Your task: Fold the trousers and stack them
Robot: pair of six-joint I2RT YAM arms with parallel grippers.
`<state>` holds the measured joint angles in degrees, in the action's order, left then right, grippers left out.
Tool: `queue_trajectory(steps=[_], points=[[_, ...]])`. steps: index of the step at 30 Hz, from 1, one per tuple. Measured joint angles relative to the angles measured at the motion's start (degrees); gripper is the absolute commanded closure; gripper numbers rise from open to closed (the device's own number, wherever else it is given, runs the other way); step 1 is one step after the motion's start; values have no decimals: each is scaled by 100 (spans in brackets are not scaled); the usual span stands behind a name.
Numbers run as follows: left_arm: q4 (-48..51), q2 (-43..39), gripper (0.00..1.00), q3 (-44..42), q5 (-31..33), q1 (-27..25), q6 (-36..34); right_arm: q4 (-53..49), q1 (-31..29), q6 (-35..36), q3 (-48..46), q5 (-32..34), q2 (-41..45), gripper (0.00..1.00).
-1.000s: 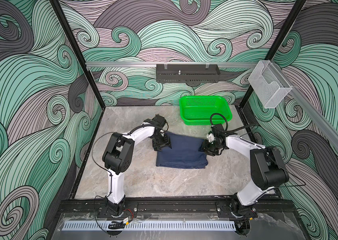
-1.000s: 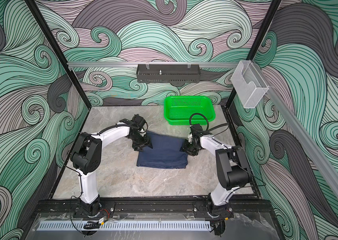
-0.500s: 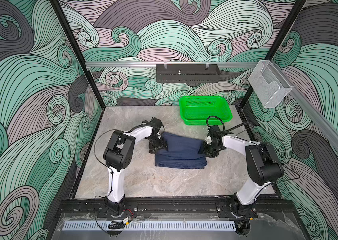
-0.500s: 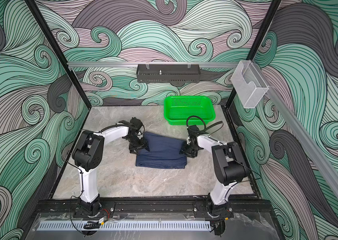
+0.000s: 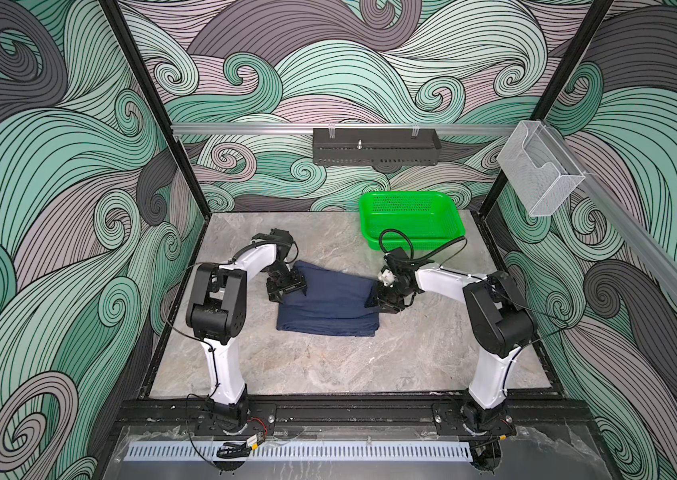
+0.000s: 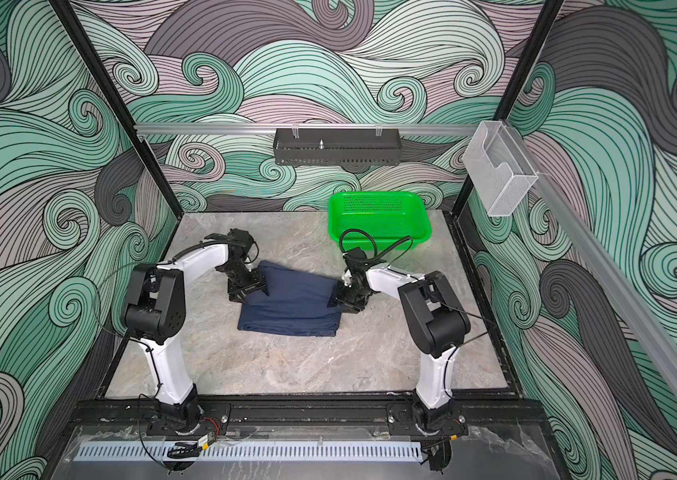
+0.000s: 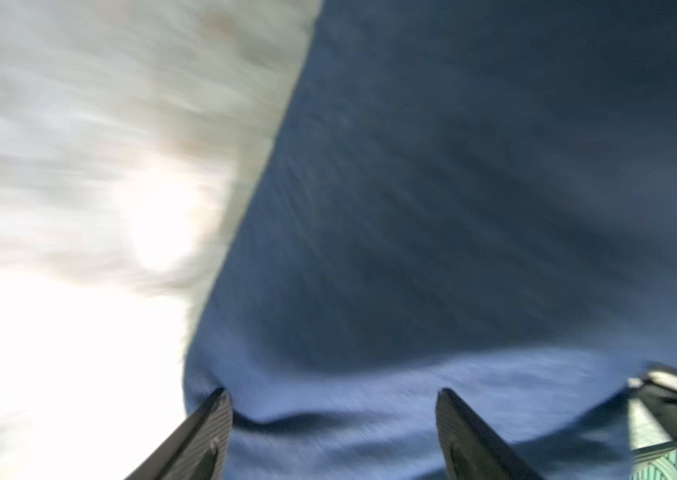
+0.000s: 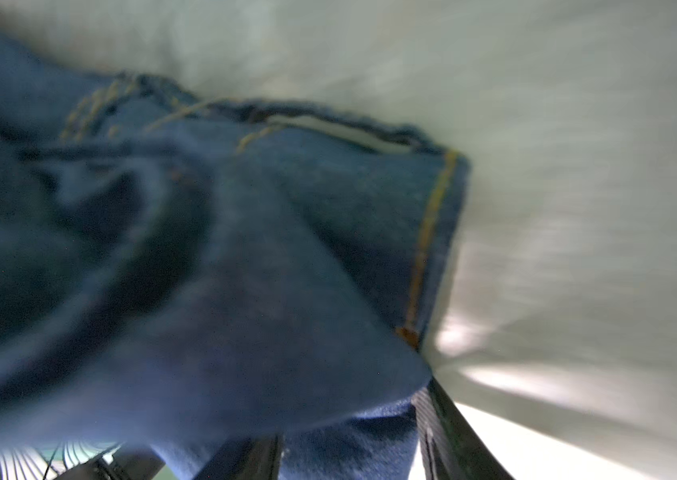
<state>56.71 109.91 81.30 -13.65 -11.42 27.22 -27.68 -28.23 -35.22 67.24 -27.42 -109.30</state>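
where one trousers [image 5: 328, 305] lies, one basket [image 5: 407, 194] stands.

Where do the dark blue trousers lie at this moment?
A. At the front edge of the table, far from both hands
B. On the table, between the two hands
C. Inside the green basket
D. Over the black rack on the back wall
B: in both top views the trousers lie folded on the table, between the left hand and the right hand; the green basket holds no cloth.
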Motion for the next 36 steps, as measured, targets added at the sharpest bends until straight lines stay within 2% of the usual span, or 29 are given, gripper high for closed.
queue_trajectory(steps=[6,9,14,15,16,17,19,26,31,36], points=[[317,-656,19,17,208,157,-66,31,-501,-321,457,50,-201,48],[509,-973,19,101,286,155,-76,-22,-577,-323,592,286,-35,43],[656,-1515,19,164,321,127,-96,-299,-564,-122,595,977,1001,36],[669,-1611,14,164,330,109,-96,-326,-562,-59,595,1110,1287,35],[669,-1685,5,162,345,63,-101,-341,-555,20,592,1246,1593,34],[673,-1727,1,160,376,0,-105,-339,-555,74,586,1335,1829,34],[667,-1751,1,127,452,-223,-63,-308,-555,210,507,1504,2328,34],[433,-1362,1,-385,590,-990,98,216,-557,688,-922,1797,3615,35],[199,-916,1,-511,660,-1244,247,879,-568,1196,-2120,1843,4371,35],[-142,-562,1,-616,717,-1353,382,1408,-603,1563,-2677,1849,4937,35]])
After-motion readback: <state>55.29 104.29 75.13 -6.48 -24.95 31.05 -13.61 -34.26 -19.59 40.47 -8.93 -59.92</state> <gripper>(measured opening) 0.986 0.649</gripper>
